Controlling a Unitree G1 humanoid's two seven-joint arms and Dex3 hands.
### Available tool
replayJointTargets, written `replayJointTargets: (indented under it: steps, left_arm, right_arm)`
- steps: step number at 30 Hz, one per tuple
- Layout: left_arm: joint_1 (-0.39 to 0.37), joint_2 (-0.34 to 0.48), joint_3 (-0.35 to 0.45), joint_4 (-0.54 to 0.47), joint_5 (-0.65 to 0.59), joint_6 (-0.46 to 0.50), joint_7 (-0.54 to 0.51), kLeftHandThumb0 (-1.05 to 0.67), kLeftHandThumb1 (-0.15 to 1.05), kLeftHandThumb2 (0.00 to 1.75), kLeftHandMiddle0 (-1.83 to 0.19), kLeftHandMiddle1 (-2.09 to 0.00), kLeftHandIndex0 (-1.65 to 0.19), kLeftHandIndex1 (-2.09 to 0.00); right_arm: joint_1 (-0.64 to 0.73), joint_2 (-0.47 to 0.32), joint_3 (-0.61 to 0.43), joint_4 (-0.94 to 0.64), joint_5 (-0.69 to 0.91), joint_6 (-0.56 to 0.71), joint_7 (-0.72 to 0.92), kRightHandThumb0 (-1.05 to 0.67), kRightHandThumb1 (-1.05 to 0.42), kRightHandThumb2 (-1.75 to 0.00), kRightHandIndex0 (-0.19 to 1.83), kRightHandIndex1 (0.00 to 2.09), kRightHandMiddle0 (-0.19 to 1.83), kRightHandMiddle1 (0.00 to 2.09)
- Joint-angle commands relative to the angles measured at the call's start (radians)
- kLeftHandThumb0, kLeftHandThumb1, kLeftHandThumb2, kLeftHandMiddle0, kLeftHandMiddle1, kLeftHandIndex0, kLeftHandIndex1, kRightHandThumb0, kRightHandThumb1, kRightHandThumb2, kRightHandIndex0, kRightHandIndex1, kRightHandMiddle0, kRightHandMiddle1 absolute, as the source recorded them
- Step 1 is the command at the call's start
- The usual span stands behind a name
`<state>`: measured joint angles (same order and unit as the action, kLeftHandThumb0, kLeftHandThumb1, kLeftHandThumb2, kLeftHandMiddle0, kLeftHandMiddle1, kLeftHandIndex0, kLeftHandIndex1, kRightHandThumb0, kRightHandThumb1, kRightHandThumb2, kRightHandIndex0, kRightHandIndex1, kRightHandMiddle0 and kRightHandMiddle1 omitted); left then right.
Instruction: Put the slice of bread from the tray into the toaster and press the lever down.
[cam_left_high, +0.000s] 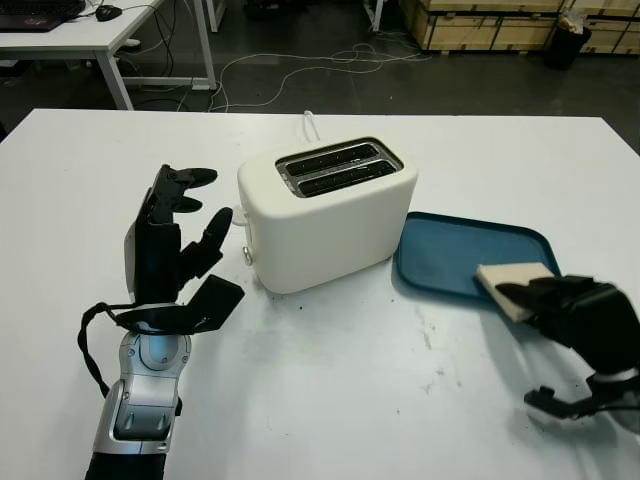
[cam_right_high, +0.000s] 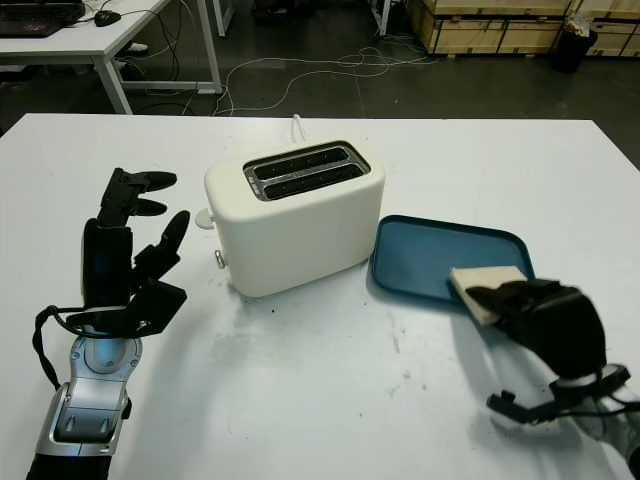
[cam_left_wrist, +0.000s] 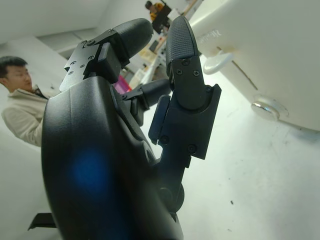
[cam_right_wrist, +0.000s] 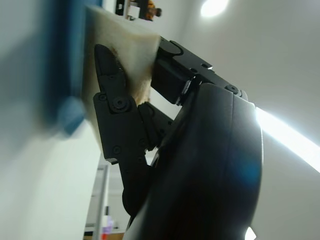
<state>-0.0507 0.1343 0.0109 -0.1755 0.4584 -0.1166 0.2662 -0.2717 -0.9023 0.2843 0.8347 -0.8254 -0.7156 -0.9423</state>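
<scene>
A cream two-slot toaster (cam_left_high: 330, 225) stands mid-table, both slots empty, its white lever (cam_right_high: 204, 216) raised on the left end. To its right lies a blue tray (cam_left_high: 450, 250). The slice of bread (cam_left_high: 505, 275) sits at the tray's near right corner. My right hand (cam_left_high: 525, 295) reaches in from the right, its black fingers closed on the slice; in the right wrist view the bread (cam_right_wrist: 125, 40) stands between the fingers (cam_right_wrist: 112, 85). My left hand (cam_left_high: 205, 200) is open and upright left of the toaster, close to the lever (cam_left_wrist: 218, 60) without touching it.
The toaster's white cord (cam_left_high: 312, 125) runs off the table's far edge. A round knob (cam_left_wrist: 270, 107) sits low on the toaster's lever end. A person (cam_left_wrist: 20, 100) is off to the side. A desk (cam_left_high: 90, 35) and wooden crates (cam_left_high: 490, 20) stand beyond the table.
</scene>
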Motion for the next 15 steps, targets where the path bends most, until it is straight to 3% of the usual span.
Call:
replayJointTargets:
  steps: [1, 5, 12, 13, 14, 15]
  left_arm:
    - [-0.008, 0.002, -0.004, 0.007, 0.007, -0.006, 0.007, -0.57, 0.92, 0.53, -0.21, -1.44, -0.17, -1.12]
    - [-0.009, 0.004, -0.003, 0.01, 0.009, -0.011, 0.011, -0.57, 0.92, 0.52, -0.21, -1.44, -0.17, -1.13]
    - [-0.007, 0.003, -0.002, 0.004, 0.007, -0.004, 0.01, -0.56, 0.92, 0.52, -0.2, -1.43, -0.17, -1.13]
    - [-0.007, 0.003, -0.002, 0.003, 0.008, -0.002, 0.009, -0.57, 0.92, 0.53, -0.2, -1.43, -0.17, -1.13]
    - [-0.005, 0.001, -0.002, -0.002, 0.005, 0.004, 0.005, -0.57, 0.92, 0.53, -0.2, -1.43, -0.17, -1.13]
    - [-0.004, -0.001, -0.001, -0.006, 0.003, 0.009, 0.003, -0.58, 0.92, 0.52, -0.2, -1.43, -0.17, -1.12]
  right_arm:
    - [-0.054, -0.02, -0.031, 0.017, 0.08, -0.05, 0.105, -0.34, -0.92, -0.04, 1.28, 0.01, 1.16, 0.0]
    - [-0.121, -0.019, -0.059, 0.027, 0.151, -0.077, 0.268, -0.34, -0.92, -0.02, 1.36, 0.05, 1.12, 0.0]
    - [-0.184, -0.025, -0.084, -0.002, 0.17, -0.064, 0.414, -0.37, -0.92, -0.07, 1.36, 0.09, 1.09, 0.0]
    - [-0.191, -0.025, -0.091, -0.006, 0.173, -0.065, 0.431, -0.37, -0.92, -0.06, 1.33, 0.18, 1.09, 0.0]
    - [-0.202, -0.024, -0.097, -0.004, 0.177, -0.071, 0.444, -0.35, -0.92, -0.03, 1.05, 0.8, 1.08, 0.0]
    - [-0.211, -0.023, -0.102, -0.001, 0.18, -0.078, 0.455, -0.34, -0.91, -0.02, 0.91, 1.12, 1.07, 0.0]
